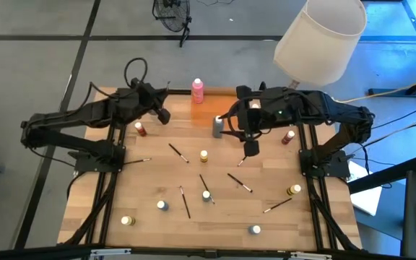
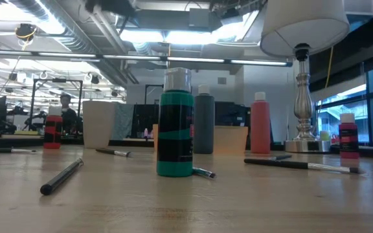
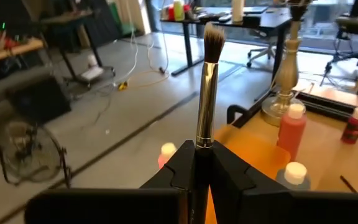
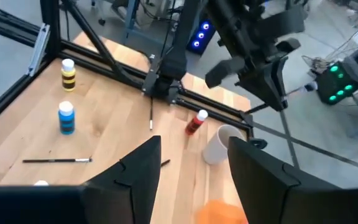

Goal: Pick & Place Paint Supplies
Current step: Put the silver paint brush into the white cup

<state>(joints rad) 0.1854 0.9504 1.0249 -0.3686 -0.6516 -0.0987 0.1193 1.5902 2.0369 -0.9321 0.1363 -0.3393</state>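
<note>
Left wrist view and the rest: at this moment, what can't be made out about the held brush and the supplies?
- Brush handle: left wrist view, hidden below the left gripper fingers clamped on it.
- Beige cup: right wrist view, partly behind the open right gripper.
- Orange tray: high view, part covered by the right arm.
- Loose brushes' bristles: high view, too small to make out.

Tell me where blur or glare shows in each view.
Low view: ceiling lights glare, teal bottle sharp, room soft. Left wrist view: left gripper and its brush sharp, floor blurred. Right wrist view: right gripper soft. High view: even light.
</note>
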